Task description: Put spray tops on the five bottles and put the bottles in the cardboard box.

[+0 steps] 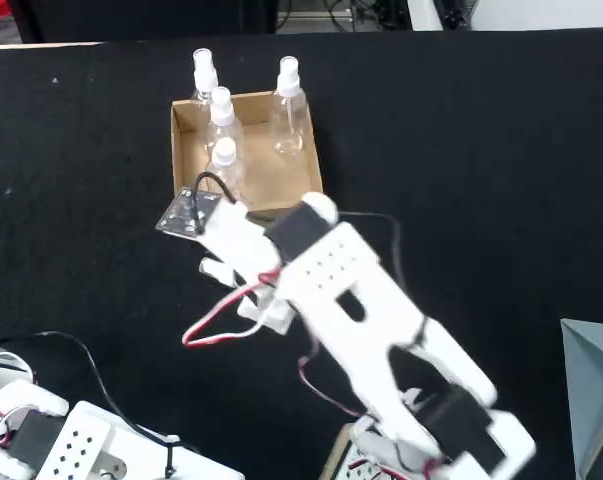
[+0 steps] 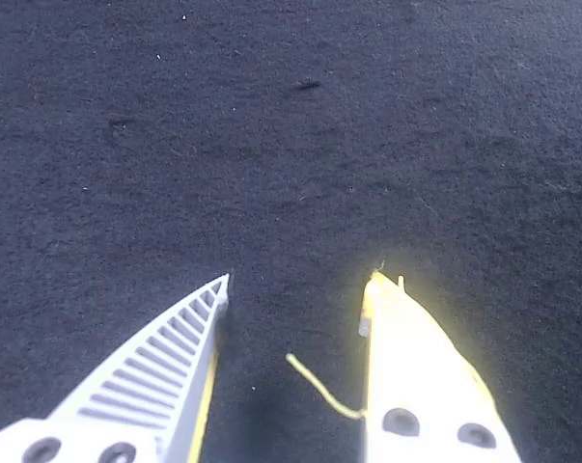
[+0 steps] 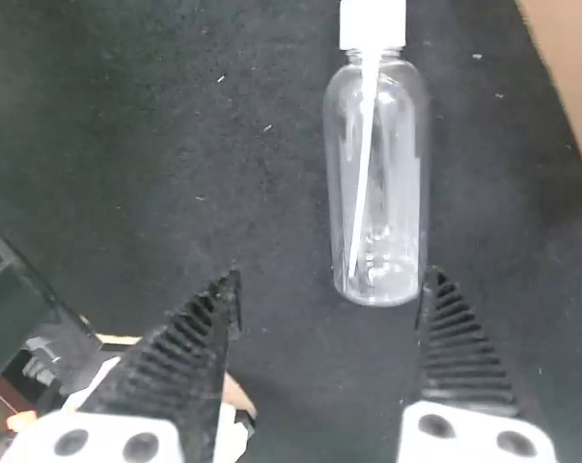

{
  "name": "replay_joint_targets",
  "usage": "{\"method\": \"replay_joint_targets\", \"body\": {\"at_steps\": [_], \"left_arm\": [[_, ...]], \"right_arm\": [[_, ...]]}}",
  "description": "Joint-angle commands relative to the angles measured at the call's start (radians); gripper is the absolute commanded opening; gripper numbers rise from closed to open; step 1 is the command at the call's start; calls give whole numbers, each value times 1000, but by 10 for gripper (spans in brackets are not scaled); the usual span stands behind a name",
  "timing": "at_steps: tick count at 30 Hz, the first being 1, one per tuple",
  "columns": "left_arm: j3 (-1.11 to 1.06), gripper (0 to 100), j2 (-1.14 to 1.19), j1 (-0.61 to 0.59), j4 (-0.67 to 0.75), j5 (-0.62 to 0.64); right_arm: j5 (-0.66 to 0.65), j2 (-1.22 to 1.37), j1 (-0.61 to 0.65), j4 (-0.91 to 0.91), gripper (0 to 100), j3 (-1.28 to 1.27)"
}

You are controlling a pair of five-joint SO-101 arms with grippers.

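Your right tool point(image 3: 332, 275) is wide open and holds nothing, its fingertips either side of the base of the last bottle point(image 3: 377, 174). That bottle lies on the tabletop point(image 3: 175, 145) just beside the cardboard box point(image 3: 566, 77), with its spray top point(image 3: 373, 24) already on. It sits closer to one finger than the other, so centre the tool first. Then push forward until both fingers straddle the middle of the body, not the rounded base. Close gently, as the clear plastic looks likely to slip or squash. Lift it clear of the box wall and set it in the free part of the box, away from the standing bottles point(image 1: 289, 105). Your left tool point(image 2: 300, 280) is also open and empty, well apart from the box.
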State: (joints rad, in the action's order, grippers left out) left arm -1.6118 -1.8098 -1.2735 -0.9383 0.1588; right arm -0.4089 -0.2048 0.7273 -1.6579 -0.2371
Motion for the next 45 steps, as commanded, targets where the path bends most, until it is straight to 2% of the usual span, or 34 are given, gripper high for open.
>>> {"method": "replay_joint_targets", "body": {"at_steps": [1,7,21,37,39,45], "left_arm": [[16,214,-14,-1,6,3],[16,214,-14,-1,6,3],[16,214,-14,-1,6,3],[16,214,-14,-1,6,3],[16,214,-14,-1,6,3],[16,214,-14,-1,6,3]], "right_arm": [[-84,56,23,57,230,67],[-138,142,20,140,230,65],[-138,295,23,267,227,65],[-138,453,17,324,225,68],[-138,460,17,322,201,68],[-137,460,0,318,25,99]]}}
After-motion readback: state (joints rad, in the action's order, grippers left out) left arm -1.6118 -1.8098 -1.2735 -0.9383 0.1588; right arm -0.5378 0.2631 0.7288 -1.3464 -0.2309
